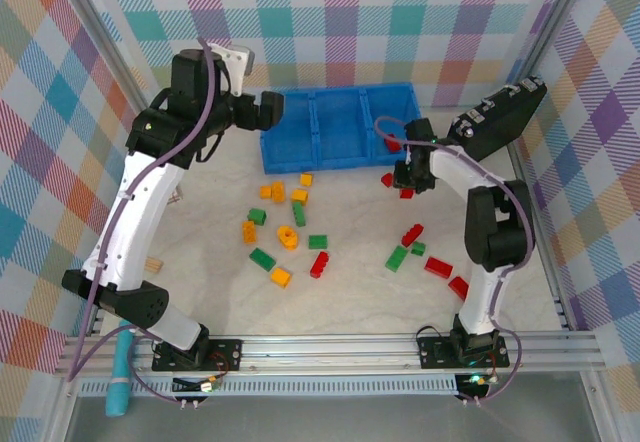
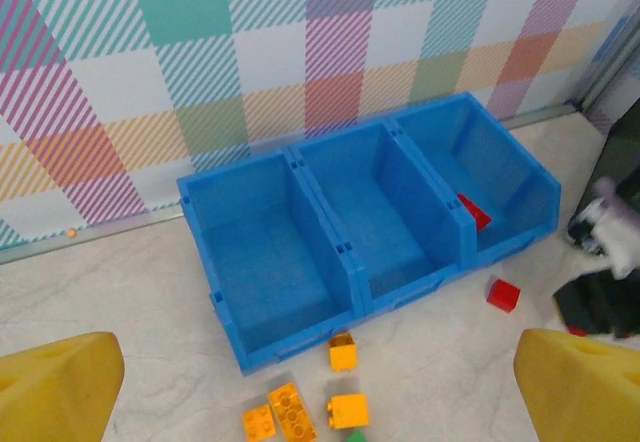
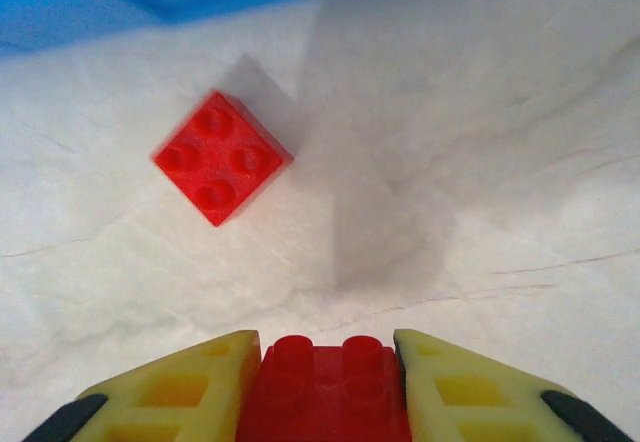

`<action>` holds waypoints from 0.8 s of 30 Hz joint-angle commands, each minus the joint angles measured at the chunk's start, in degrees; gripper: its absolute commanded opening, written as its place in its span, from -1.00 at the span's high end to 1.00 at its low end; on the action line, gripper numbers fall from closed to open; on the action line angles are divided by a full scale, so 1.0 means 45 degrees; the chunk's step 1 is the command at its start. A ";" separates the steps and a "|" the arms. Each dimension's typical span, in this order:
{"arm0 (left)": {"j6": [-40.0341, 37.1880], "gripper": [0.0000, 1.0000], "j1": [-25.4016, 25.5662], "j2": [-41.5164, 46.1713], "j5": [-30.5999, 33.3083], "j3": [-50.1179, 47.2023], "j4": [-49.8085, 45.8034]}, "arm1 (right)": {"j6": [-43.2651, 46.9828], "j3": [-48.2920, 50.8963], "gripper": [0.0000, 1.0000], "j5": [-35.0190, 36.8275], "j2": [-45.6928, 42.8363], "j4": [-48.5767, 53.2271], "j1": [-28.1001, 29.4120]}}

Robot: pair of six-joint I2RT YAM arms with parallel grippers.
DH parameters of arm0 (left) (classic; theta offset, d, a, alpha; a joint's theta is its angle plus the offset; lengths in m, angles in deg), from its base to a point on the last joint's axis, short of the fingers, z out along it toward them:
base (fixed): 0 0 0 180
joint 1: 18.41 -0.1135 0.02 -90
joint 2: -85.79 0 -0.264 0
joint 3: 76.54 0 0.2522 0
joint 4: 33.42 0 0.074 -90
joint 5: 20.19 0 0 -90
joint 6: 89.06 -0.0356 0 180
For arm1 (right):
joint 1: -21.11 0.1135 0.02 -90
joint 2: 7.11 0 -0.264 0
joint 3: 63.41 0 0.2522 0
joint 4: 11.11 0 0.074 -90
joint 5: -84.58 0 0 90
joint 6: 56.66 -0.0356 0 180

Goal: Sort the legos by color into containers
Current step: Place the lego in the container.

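Note:
The blue tray [image 1: 340, 150] lies at the back, with three compartments [image 2: 270, 252]; one red lego [image 2: 474, 212] lies in the right one. My right gripper [image 3: 327, 347] is down at the table just in front of the tray's right end, shut on a red lego [image 3: 325, 392]. A loose red lego [image 3: 222, 156] lies just ahead of it. My left gripper [image 1: 270, 110] hovers open over the tray's left end, its yellow fingers [image 2: 55, 387] wide apart and holding nothing. Yellow legos [image 2: 343, 352], green legos [image 1: 262, 258] and red legos [image 1: 438, 266] are scattered mid-table.
A black case [image 1: 500, 117] leans at the back right, close to my right arm. A tan wooden block [image 1: 155, 262] lies by the left arm. A teal-handled tool [image 1: 120, 372] rests on the front rail. Checked walls enclose the table.

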 commanded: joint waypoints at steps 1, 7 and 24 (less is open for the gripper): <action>-0.0324 -0.99 0.0079 0.0340 0.0057 -0.0246 0.0144 | 0.0804 -0.1471 0.38 0.0565 -0.0670 0.0139 -0.0147; -0.0290 -0.99 0.0074 0.0403 0.0002 -0.0321 0.0069 | 0.1364 -0.4796 0.38 0.0541 0.1340 -0.0458 -0.0361; -0.0522 -1.00 0.0079 0.0170 0.0072 0.0104 -0.0109 | 0.1182 -0.8326 0.27 -0.0572 0.6014 -0.2270 -0.0383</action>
